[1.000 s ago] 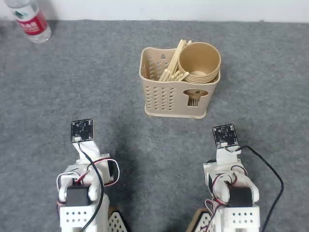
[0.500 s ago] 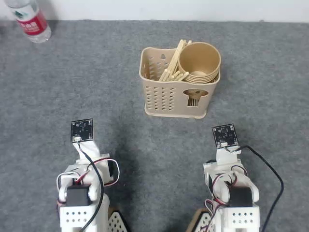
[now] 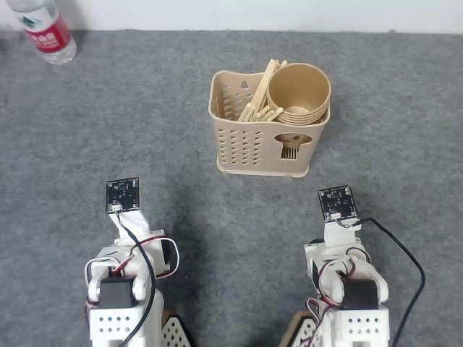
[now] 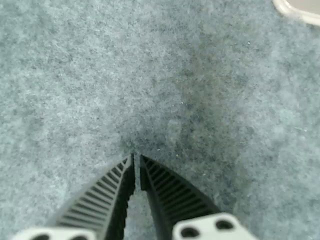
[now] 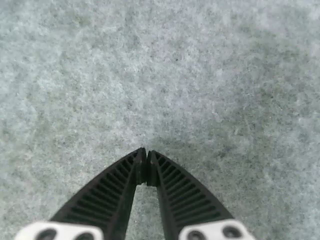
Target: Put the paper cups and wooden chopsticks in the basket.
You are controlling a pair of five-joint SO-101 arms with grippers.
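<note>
The paper cups (image 3: 298,88), nested, and the wooden chopsticks (image 3: 258,103) stand side by side inside the basket (image 3: 257,148). The left gripper (image 4: 136,160) and the right gripper (image 5: 145,154) are both pressed together, holding nothing, over the grey mat (image 3: 130,116), well apart from the basket.

The red-labelled clear plastic bottle (image 3: 47,32) is cut off by the high view's top edge, and the beige plastic basket (image 3: 249,148) hides the lower parts of the stacked tan paper cups (image 3: 298,90) and wooden chopsticks (image 3: 262,87).
</note>
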